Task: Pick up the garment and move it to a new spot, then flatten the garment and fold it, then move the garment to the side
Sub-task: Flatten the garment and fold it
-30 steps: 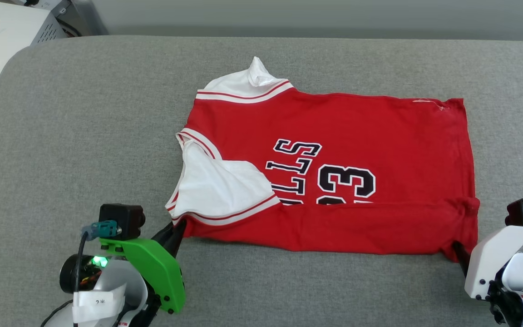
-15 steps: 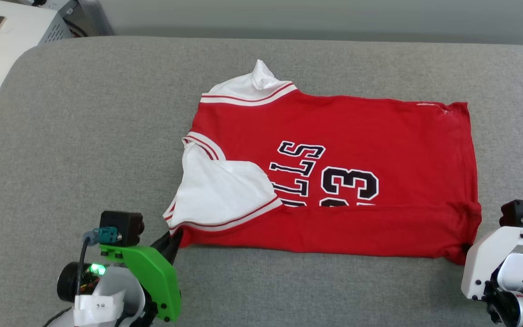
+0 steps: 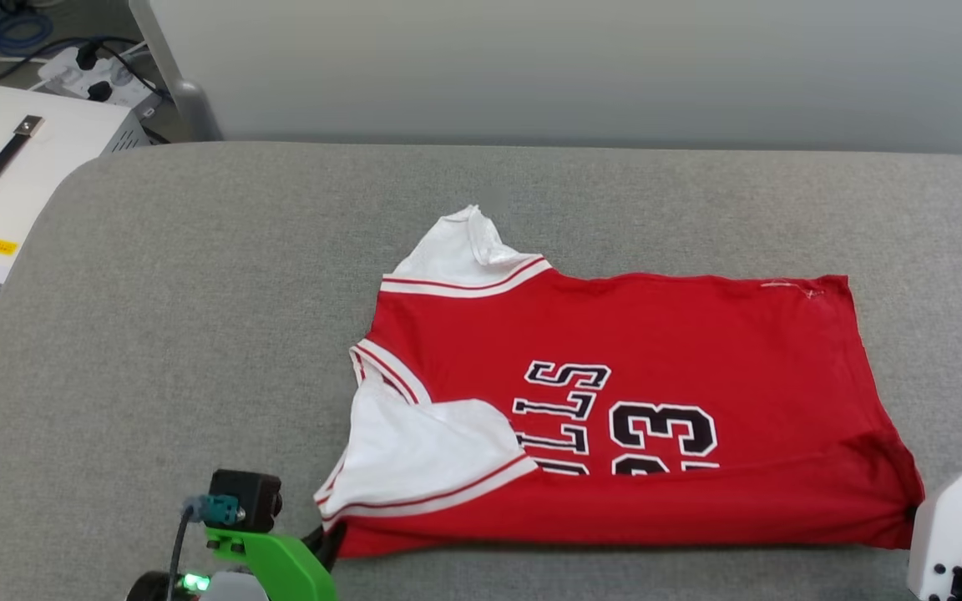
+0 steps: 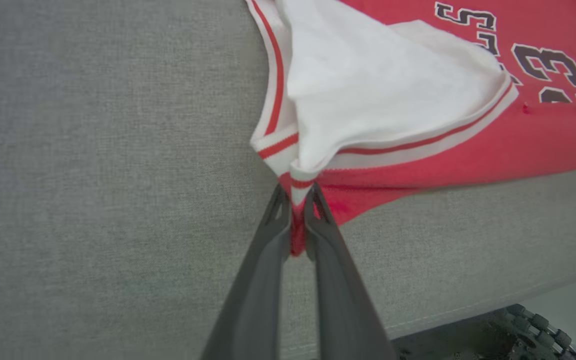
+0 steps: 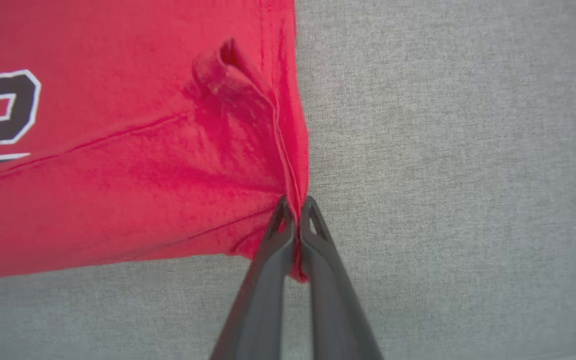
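Pinching garment (image 3: 656,334) near edge | left gripper (image 4: 295,194) clamps sleeve corner | right gripper (image 5: 295,206) clamps hem corner

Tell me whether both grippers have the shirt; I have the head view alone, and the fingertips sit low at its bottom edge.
Observer: In the left wrist view the left gripper is shut on the garment, pinching its striped trim.
Operator: Check the right side.
Observer: In the right wrist view the right gripper is shut on the red corner at the hem.
Operator: Report any bunching there.
Observer: A small raised fold sits in the cloth beyond that grip, beside the hem.
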